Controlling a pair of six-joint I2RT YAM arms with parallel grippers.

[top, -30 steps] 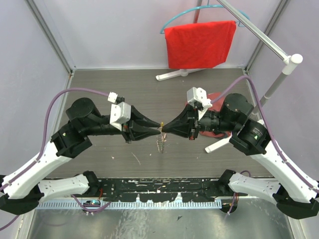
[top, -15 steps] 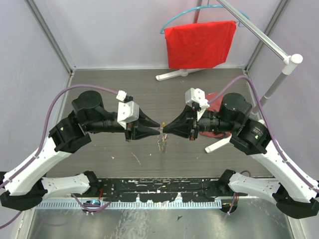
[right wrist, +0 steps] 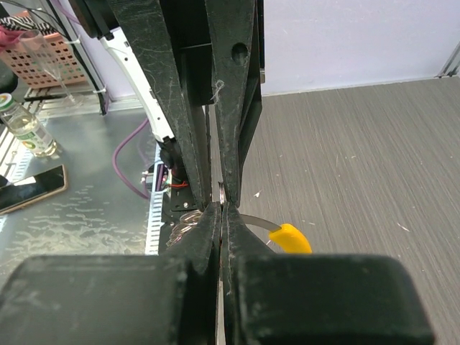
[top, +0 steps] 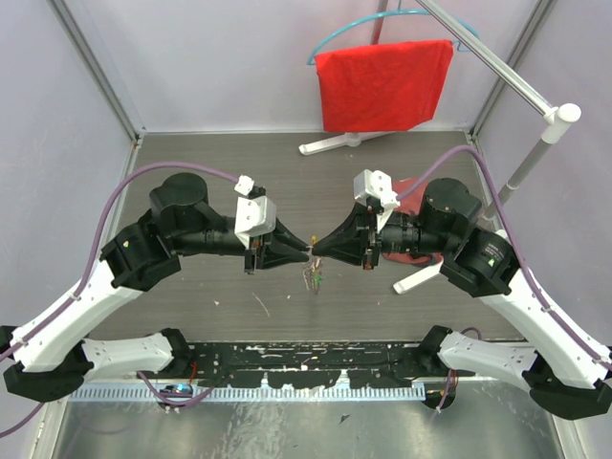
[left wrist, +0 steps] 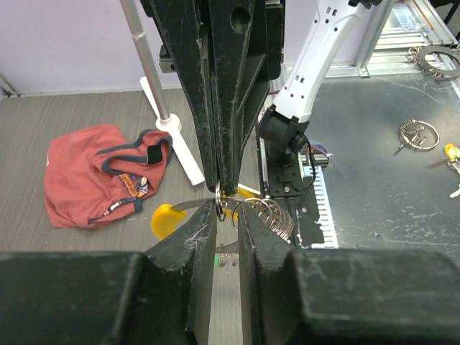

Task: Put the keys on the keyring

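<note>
Jaws of the left gripper [top: 305, 251] stand narrowly parted in its wrist view; whether they pinch anything cannot be told. At the meeting tips hangs the keyring [top: 311, 273], long axis running toward the near edge overhead (fine detail lost there). Only the wrist views show its yellow section [left wrist: 167, 219] pointing sideways. The right gripper [right wrist: 221, 213] is clamped on its grey loop.
</note>
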